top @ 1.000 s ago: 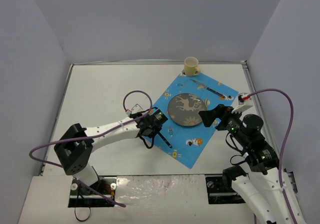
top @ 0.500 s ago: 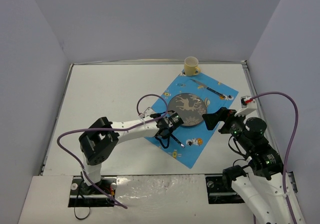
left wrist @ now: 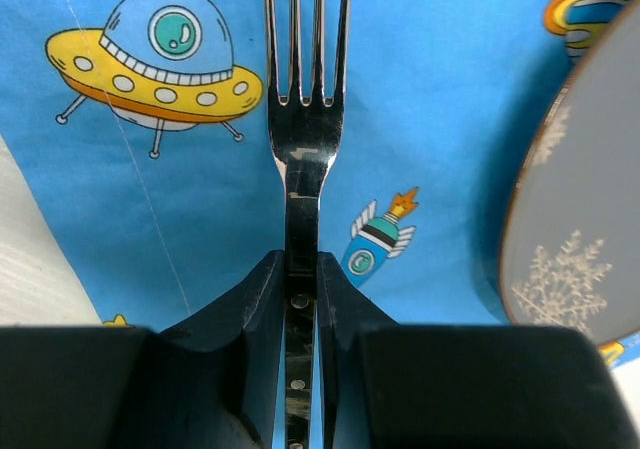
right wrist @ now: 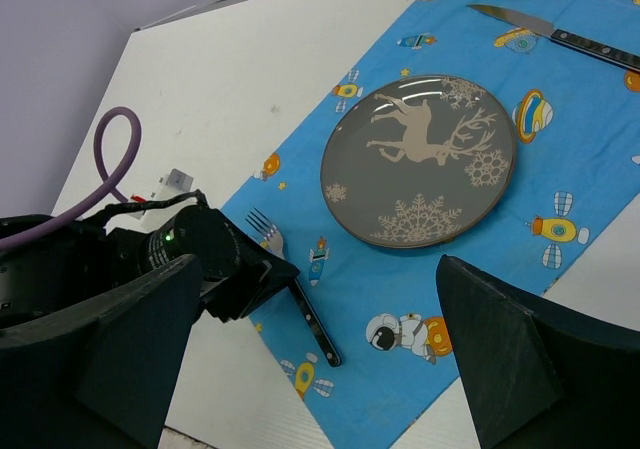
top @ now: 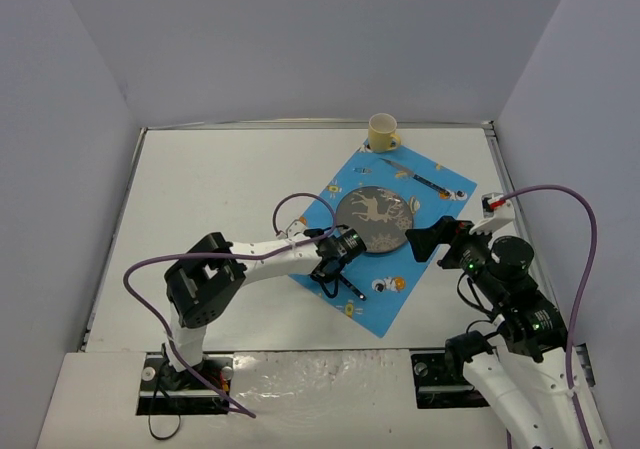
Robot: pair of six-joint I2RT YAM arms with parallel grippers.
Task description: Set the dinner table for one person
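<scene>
The white dinner table carries a blue cartoon placemat. On the mat lie a grey reindeer plate and a black-handled knife. A yellow cup stands at the mat's far corner. My left gripper is shut on a black-handled fork, held low over the mat just left of the plate. The jaws press both sides of the handle. The fork also shows in the right wrist view. My right gripper is open and empty, above the mat's right side.
The left arm's purple cable loops over the table beside the mat. Grey walls enclose the table on three sides. A small white and red part sits on the right arm, by its wrist.
My left gripper carried the fork to the right, from the mat's left edge to beside the plate, then held nearly still. My right gripper drew back slightly to the right.
</scene>
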